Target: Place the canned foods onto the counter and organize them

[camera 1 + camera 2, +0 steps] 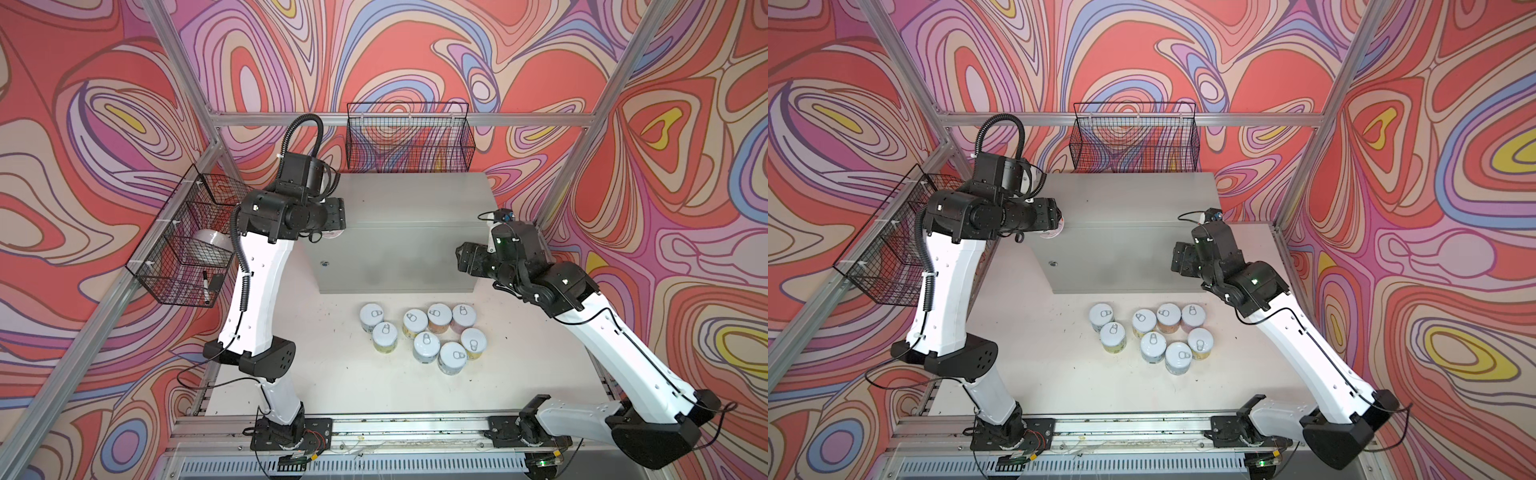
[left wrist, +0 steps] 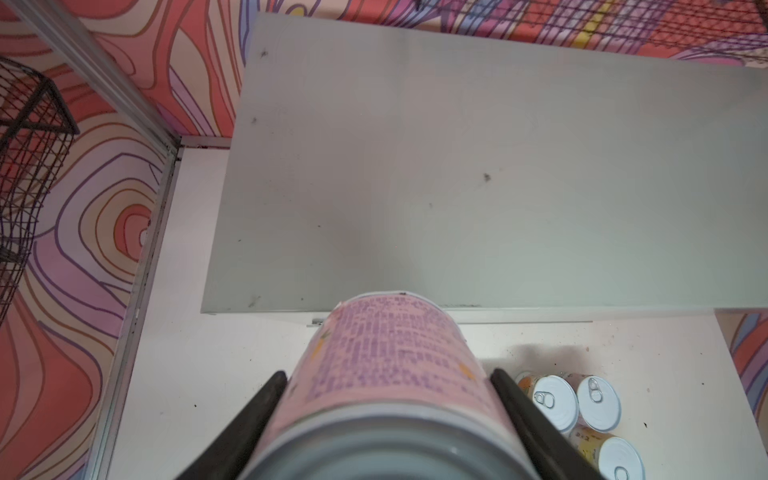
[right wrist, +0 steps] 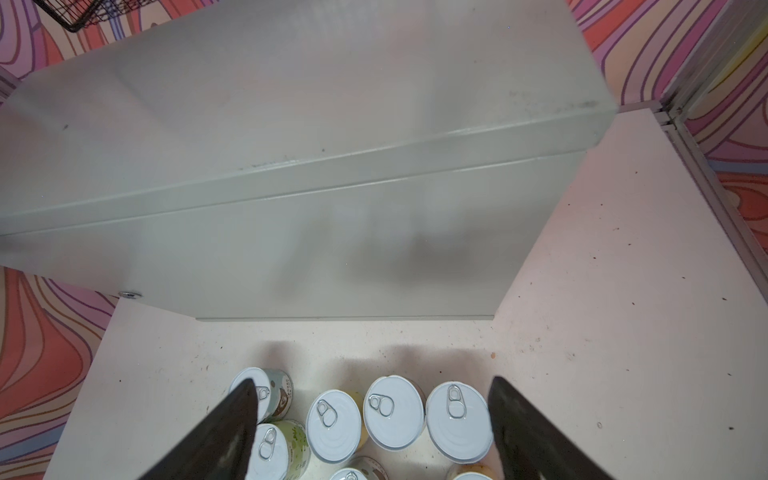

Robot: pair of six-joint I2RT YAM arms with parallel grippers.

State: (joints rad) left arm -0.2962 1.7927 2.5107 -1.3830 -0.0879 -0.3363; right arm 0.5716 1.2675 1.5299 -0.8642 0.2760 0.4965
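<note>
You hold a pink can [image 2: 395, 340], left gripper [image 2: 387, 376] clamped on it, at the front-left corner of the bare counter [image 1: 407, 208]. Eight cans [image 1: 427, 343] wait on the worktop [image 1: 332, 374]; the right gripper [image 3: 372, 381] hangs empty, fingers apart.

counter [image 1: 415, 199] top open, cans [image 1: 427, 343] packed close below its front

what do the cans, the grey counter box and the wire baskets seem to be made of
Cans: probably metal, with silvery-white pull-tab lids that shine faintly. The sides carry pastel printed labels; paper or film is unclear.
Counter: likely painted sheet metal, matte light grey, with crisp folded edges and a round lock.
Wire baskets: thin black wire mesh, seemingly coated.
</note>
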